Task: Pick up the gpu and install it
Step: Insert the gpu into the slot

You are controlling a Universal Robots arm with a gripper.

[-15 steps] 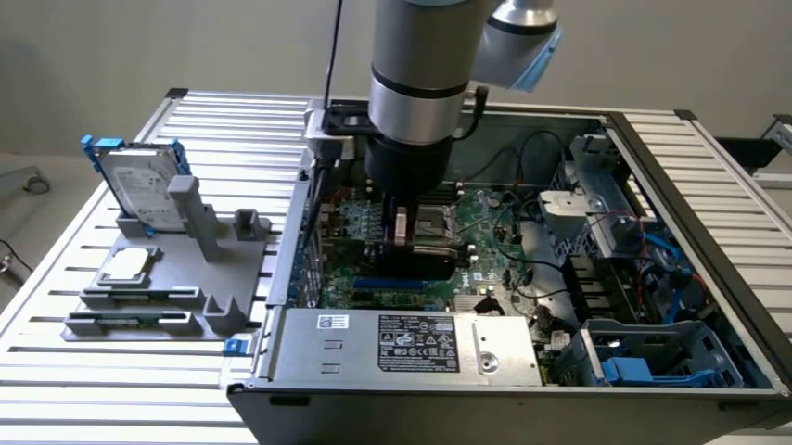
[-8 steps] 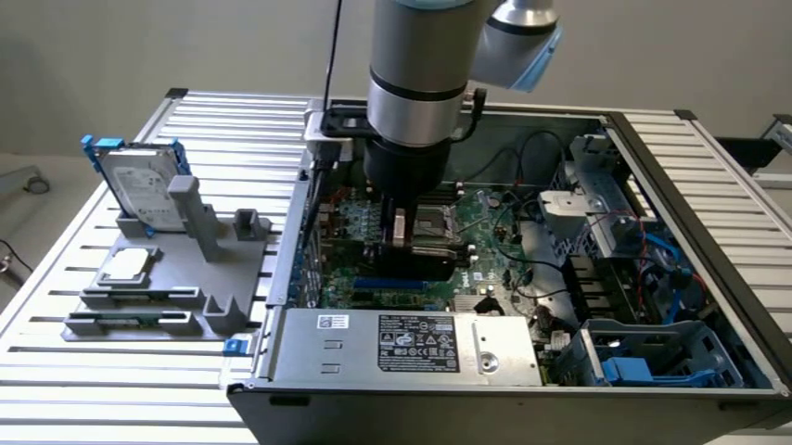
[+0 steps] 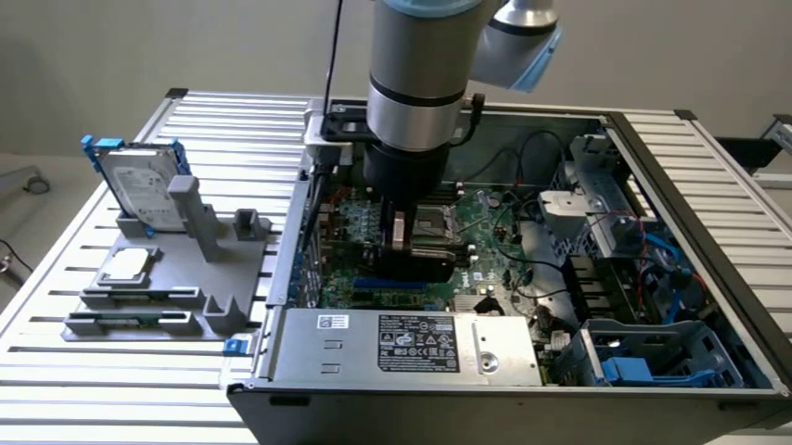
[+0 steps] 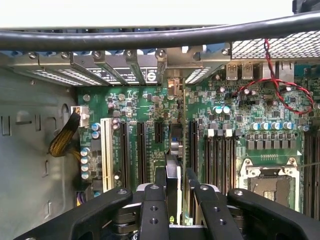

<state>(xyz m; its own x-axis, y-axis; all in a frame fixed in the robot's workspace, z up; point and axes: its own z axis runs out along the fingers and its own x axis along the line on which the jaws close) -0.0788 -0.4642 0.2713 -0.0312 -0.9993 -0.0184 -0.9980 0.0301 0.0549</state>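
The gpu [image 4: 172,165] shows edge-on in the wrist view as a thin dark card between my two black fingers [image 4: 154,210], pointing down at the green motherboard [image 4: 132,107]. It runs parallel to the long black expansion slots [image 4: 141,150] and lies between two of them. I cannot tell whether its edge touches a slot. In the exterior view my gripper [image 3: 400,234] reaches down into the open computer case [image 3: 693,241], with the gpu's black body [image 3: 415,266] under it, just above the board. The gripper is shut on the gpu.
A white slot [image 4: 105,150] and a yellow-sleeved cable [image 4: 64,140] lie to one side, the processor socket [image 4: 270,182] and red-black wires [image 4: 272,87] to the other. Outside the case, a grey fixture [image 3: 185,297] holds a hard drive [image 3: 139,190] and a processor chip [image 3: 128,266]. The power supply [image 3: 409,343] fills the left part of the case's near side.
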